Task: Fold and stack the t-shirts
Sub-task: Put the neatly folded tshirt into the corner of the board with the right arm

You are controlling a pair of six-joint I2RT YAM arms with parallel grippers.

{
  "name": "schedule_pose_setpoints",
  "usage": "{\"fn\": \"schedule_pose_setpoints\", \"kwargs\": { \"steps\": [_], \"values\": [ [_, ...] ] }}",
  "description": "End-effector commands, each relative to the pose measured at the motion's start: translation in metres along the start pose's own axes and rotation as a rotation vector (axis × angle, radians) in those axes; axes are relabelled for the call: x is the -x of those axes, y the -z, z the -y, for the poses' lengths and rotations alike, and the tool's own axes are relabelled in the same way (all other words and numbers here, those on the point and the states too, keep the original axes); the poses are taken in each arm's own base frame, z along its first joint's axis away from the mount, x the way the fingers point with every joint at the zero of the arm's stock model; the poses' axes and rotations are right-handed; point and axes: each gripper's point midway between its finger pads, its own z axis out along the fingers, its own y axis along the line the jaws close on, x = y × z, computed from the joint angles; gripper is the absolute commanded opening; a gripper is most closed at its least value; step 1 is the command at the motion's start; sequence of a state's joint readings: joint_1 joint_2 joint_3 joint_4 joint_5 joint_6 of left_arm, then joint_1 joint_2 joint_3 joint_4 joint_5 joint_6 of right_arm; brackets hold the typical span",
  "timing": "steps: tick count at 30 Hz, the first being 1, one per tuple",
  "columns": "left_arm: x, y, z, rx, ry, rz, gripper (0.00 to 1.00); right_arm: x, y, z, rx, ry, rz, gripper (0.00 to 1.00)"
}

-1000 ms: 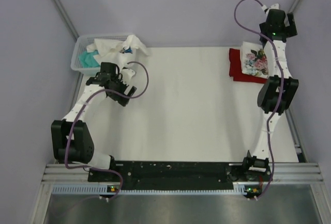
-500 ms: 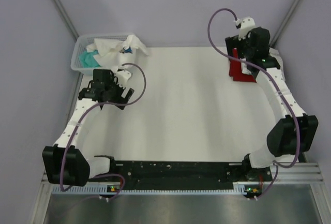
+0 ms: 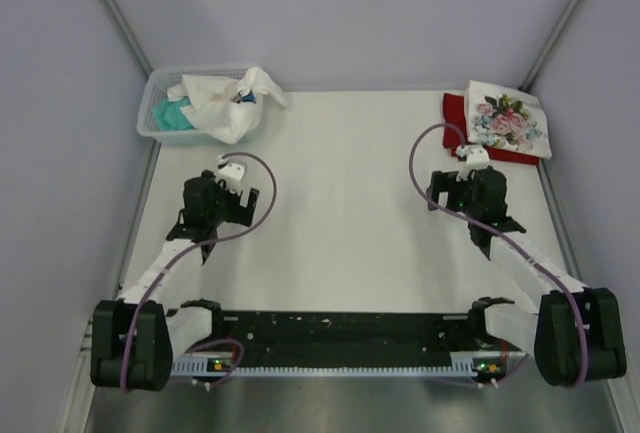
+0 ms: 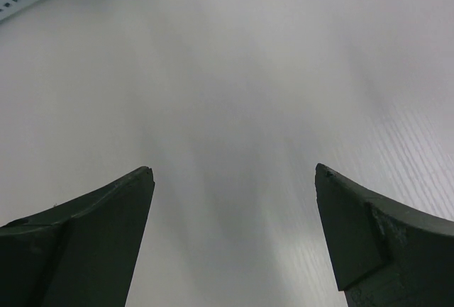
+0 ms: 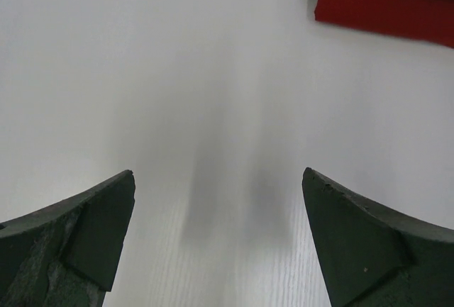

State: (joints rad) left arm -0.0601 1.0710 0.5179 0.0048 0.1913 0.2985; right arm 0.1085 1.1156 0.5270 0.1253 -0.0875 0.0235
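Spread wide, pinching nothing: left jaws and right jaws, above bench (image 3: 340, 213). Crumpled shirts (image 3: 222, 103) in basket (image 3: 152, 81), upper left of frame, ahead of left jaws; folded stack (image 3: 505, 118) upper right.

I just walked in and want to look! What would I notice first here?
The rose-print t-shirt, folded on a red t-shirt, sits at the far right corner. A basket of crumpled white and teal t-shirts stands far left. The left gripper and right gripper hang open over the table.

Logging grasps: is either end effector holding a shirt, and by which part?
Nothing held; left end effector and right end effector are both open and empty.
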Motion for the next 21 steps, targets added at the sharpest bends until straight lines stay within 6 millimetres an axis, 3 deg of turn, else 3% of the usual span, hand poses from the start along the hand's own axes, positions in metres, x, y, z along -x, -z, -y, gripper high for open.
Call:
{"fn": "schedule_pose_setpoints", "kwargs": {
  "steps": [1,6,9,21],
  "values": [
    [0.054,-0.005,-0.025,0.141,0.128,0.317,0.99,0.026,0.011,0.022,-0.130,-0.035,0.239,0.99],
    [0.026,-0.014,-0.026,0.182,0.142,0.321,0.99,0.005,0.018,0.023,-0.130,-0.050,0.366,0.99],
    [0.028,-0.012,-0.036,0.237,0.166,0.363,0.99,0.005,0.020,0.019,-0.108,-0.041,0.388,0.99],
    [0.031,-0.005,-0.028,0.177,0.145,0.411,0.99,0.006,0.019,0.013,-0.084,-0.048,0.401,0.99]
  ]
}}
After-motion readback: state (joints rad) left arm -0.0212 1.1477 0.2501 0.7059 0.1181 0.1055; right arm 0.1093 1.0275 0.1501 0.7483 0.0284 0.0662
